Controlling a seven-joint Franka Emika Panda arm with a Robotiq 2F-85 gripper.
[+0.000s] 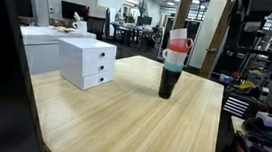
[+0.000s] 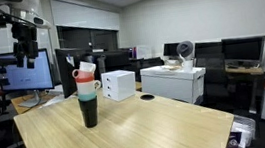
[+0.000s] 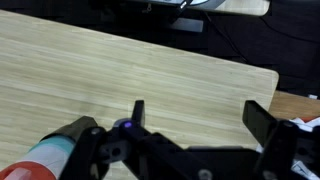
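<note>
Claw point(image 3: 196, 112) spread wide and empty, high over the table point(image 1: 121, 125) — cup stack point(image 1: 172, 64) stands tall near its edge with the top cup looking tilted, so if I clip it on descent it probably topples.

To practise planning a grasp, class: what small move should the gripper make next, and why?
Probably shift the gripper sideways until it is above the stack of cups. Its jaws are open and empty, high over the table, and the stack sits off at the wrist view's lower left.
</note>
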